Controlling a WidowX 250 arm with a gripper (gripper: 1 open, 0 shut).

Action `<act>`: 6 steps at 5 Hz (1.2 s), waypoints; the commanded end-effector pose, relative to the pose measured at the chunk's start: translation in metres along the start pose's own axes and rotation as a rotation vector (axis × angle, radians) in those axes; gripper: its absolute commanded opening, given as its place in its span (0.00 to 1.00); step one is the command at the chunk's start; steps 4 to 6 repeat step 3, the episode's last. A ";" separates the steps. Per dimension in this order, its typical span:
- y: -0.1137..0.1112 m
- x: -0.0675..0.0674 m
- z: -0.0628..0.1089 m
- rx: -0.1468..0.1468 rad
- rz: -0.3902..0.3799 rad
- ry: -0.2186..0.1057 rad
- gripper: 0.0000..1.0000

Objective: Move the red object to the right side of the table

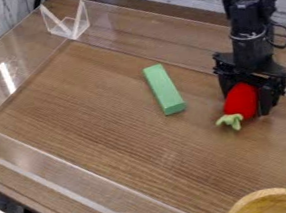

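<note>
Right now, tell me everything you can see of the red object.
The red object is a small, rounded, bright-red toy fruit with a pale green leafy end pointing toward the camera. It looks like smooth plastic. It lies on the brown wood-grain table, near the clear wall on the right of the picture, apart from the green block. The black gripper stands over it, pointing down, fingers on either side of its upper part; whether they touch it is unclear.

Robot lab test setup: wood-grain table (91,106) fenced by low clear acrylic walls (17,52), black robot arm (244,2) at far right, toy props only.
</note>
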State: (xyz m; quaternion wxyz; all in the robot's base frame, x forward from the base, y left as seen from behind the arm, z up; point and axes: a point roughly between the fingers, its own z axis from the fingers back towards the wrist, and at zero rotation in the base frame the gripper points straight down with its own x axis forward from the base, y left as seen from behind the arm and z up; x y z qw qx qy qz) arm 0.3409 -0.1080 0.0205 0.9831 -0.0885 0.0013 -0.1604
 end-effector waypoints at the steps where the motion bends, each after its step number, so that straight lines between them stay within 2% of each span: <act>1: -0.017 0.003 0.011 0.010 -0.056 -0.035 0.00; 2: -0.014 -0.001 0.012 0.017 -0.009 -0.040 0.00; 3: -0.009 -0.004 0.012 0.021 0.033 -0.041 1.00; 6: -0.009 -0.004 0.012 0.021 0.033 -0.041 1.00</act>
